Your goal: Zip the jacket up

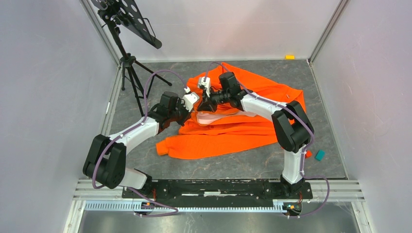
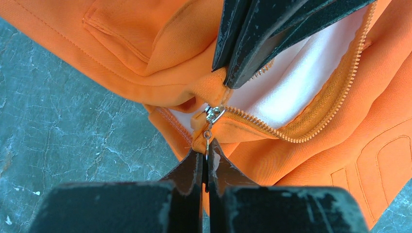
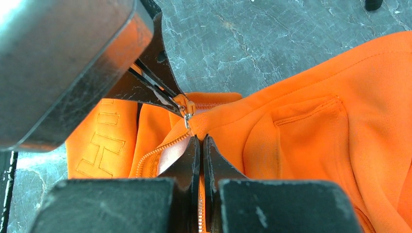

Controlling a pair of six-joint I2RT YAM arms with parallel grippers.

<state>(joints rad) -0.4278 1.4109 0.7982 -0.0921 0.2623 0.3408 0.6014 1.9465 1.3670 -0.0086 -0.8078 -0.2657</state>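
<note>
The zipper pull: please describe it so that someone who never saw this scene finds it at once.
Find the orange jacket on the grey table. Where its zipper rows meet, the zipper pull is the small silver tab pinched in the left gripper, the only metal among orange teeth.

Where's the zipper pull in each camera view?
Top external: too small to make out, hidden where the left gripper and right gripper meet over the jacket.
Left wrist: the zipper pull sits at centre, pinched in the left gripper's tips.
Right wrist: centre-left, just above the right gripper's tips.
Shared landmark: the pale lining beside the zipper.
</note>
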